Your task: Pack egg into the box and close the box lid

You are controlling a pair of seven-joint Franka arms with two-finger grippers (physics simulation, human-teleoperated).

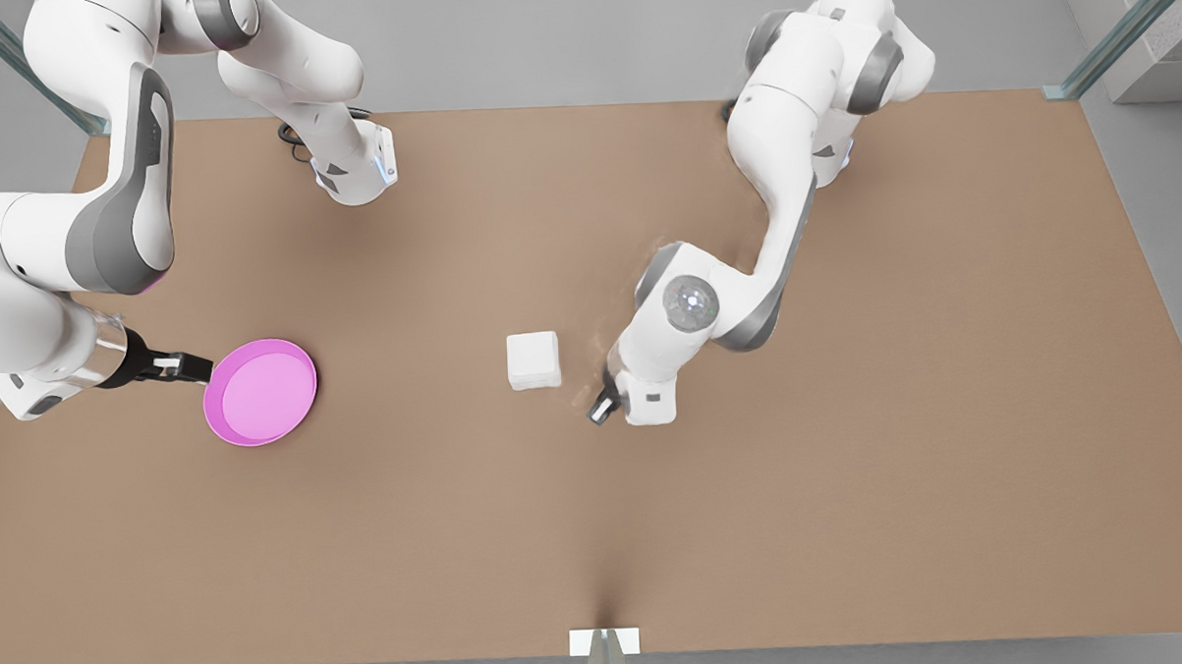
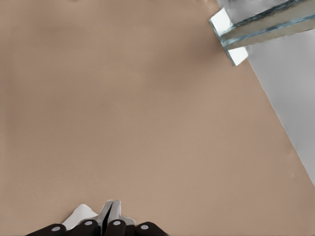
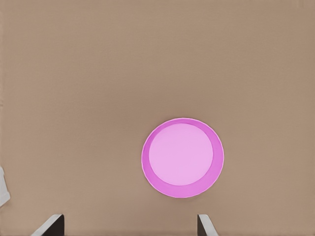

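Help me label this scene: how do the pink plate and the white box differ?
The plate is pink and round; the box is white and squarish. The plate is wider than the box. The plate lies open and bare; the box looks closed. Both rest on the table.

Even, bright light falls from overhead across the brown bench (image 1: 852,480), with no glare and no blown-out patches. Shadows are soft and faint: a dim smudge lies under the arm near the white box (image 1: 533,360), another beneath the arm base at the far edge, and a thin dark rim hugs the pink plate (image 1: 260,391) on the front view's right side. A darker streak runs into the bench at the near edge. Both wrist views are flat and shadowless. Edges look slightly smeared.
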